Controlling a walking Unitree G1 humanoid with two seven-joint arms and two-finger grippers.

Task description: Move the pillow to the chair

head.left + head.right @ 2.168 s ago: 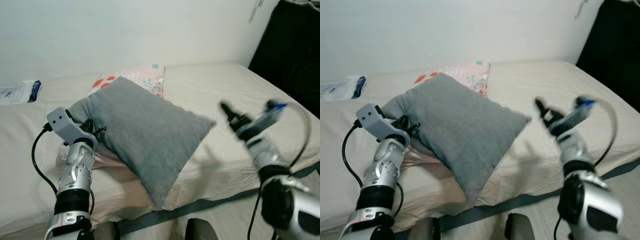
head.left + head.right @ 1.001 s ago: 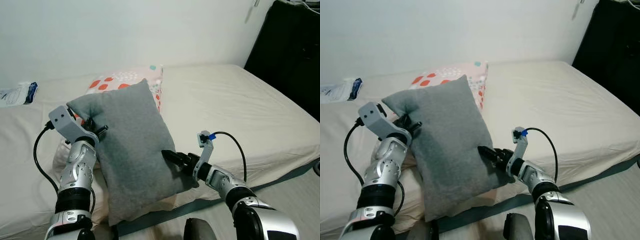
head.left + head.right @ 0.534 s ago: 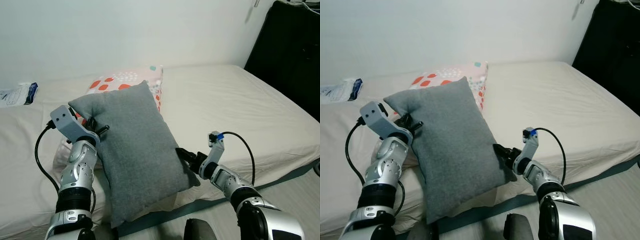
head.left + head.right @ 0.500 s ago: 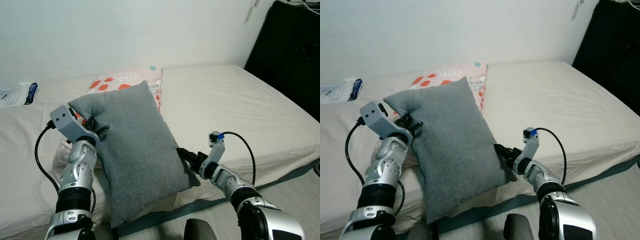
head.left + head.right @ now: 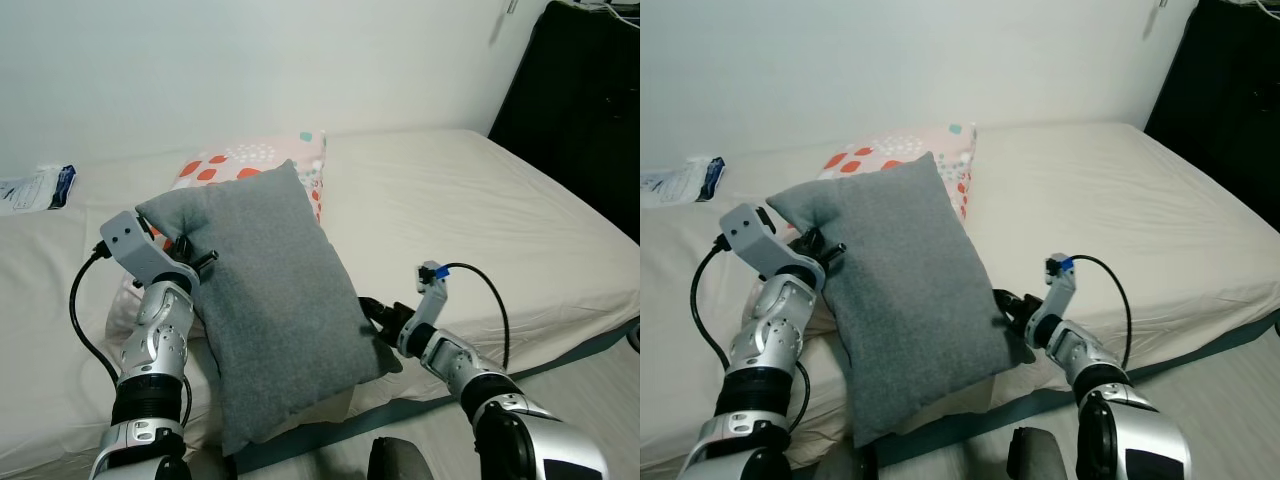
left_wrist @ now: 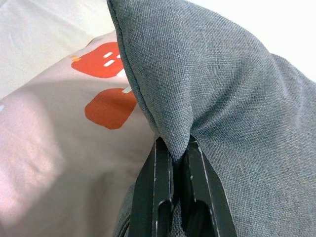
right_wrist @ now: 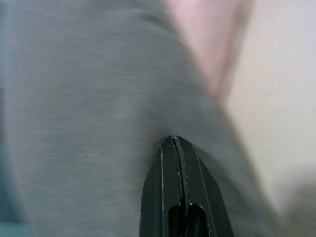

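Note:
A grey pillow stands tilted on the bed, its lower edge hanging over the bed's front. My left gripper is shut on the pillow's upper left corner; in the left wrist view grey fabric is pinched between the black fingers. My right gripper lies against the pillow's lower right edge. In the right wrist view its fingers are pressed together with their tips on grey cloth and nothing between them.
A pink pillow with red and teal spots lies behind the grey one. The cream bed stretches right, against a white wall. A blue and white packet lies at the far left. A tall black object stands at the right.
The grey pillow has swung from lying slanted to standing more upright. My right arm came down from mid-air to the pillow's lower right edge, then edged slightly right.

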